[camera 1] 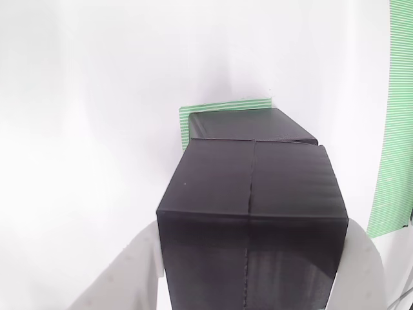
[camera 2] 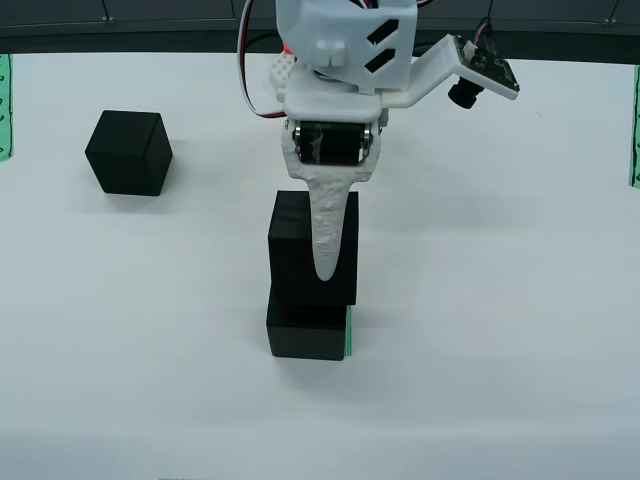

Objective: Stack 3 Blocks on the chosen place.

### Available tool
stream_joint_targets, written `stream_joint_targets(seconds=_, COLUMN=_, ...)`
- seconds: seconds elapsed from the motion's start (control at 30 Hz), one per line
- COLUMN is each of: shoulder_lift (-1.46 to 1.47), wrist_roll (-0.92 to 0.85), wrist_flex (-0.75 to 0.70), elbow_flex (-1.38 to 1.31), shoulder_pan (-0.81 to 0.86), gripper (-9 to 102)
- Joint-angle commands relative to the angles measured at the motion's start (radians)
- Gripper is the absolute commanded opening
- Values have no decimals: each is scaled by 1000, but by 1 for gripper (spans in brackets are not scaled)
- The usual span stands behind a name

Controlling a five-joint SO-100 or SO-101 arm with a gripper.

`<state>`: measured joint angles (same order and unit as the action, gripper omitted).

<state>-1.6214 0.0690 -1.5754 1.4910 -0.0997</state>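
Note:
In the view that rides on the gripper, my gripper [camera 1: 251, 240] is shut on a matte black block [camera 1: 251, 206], with white fingers [camera 1: 132, 271] at both sides. Just beyond and below it, another black block [camera 1: 248, 124] stands on the chosen place [camera 1: 222, 106], whose green-and-white stripes show at its far edge. From the front view, the gripper [camera 2: 326, 262] holds its block [camera 2: 292, 250] right over the lower block [camera 2: 305, 332]. Whether the two touch I cannot tell. A sliver of the chosen place [camera 2: 348, 335] shows at the lower block's right. A third block [camera 2: 128, 152] lies apart at the upper left.
A long green-striped band [camera 1: 392, 129] runs down the right of the gripper view, and similar strips [camera 2: 634, 130] mark the table's side edges in the front view. A small camera [camera 2: 475, 75] juts out from the arm. The table is white.

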Motion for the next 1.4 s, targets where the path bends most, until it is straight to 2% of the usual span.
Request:
stream_joint_targets(seconds=0.0, shoulder_lift=-49, wrist_roll=5, wrist_flex=2, elbow_flex=-58, shoulder_pan=14, gripper=22)
stream_joint_targets(seconds=0.93, shoulder_lift=84, wrist_roll=-12, wrist_flex=2, elbow_flex=-107, shoulder_pan=25, gripper=22)
stream_joint_targets(seconds=1.2, shoulder_lift=89, wrist_roll=-12, wrist_flex=2, elbow_flex=-104, shoulder_pan=25, gripper=35)
stream_joint_targets(seconds=1.37, shoulder_lift=98, wrist_roll=-21, wrist_flex=2, elbow_flex=-112, shoulder_pan=25, gripper=37)
